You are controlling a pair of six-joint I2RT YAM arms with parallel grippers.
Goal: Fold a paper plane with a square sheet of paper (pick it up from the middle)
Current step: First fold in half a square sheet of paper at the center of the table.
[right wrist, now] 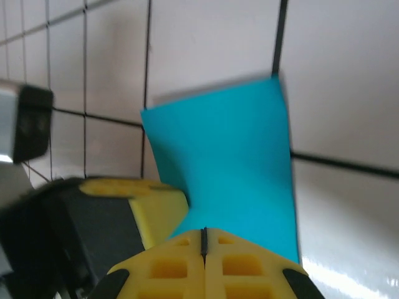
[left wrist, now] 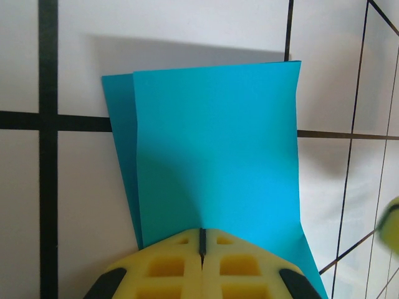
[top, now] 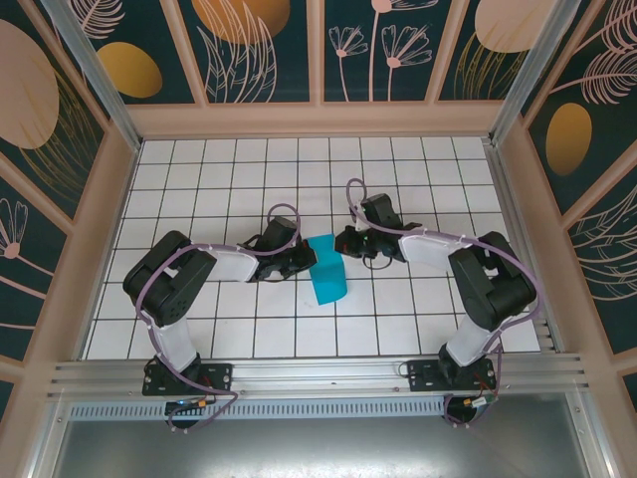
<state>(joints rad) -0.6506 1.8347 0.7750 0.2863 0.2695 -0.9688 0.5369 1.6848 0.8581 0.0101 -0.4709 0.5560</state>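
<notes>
A teal square sheet of paper (top: 326, 274), doubled over so two layers showed, stood arched near the middle of the white, black-gridded surface (top: 229, 329). The left gripper (left wrist: 202, 238) was clamped on one edge of the sheet, its yellow fingers pressed together. The right gripper (right wrist: 204, 237) pinched the sheet from the opposite side, close beside the left one.

Near edge of paper (left wrist: 212, 156) hidden behind L fingers (left wrist: 168, 265), btm-right corner cut off. Yellow blur (left wrist: 391, 224) right of paper: unclear. R wrist view: paper blurred, near edge behind R fingers (right wrist: 243, 265).
</notes>
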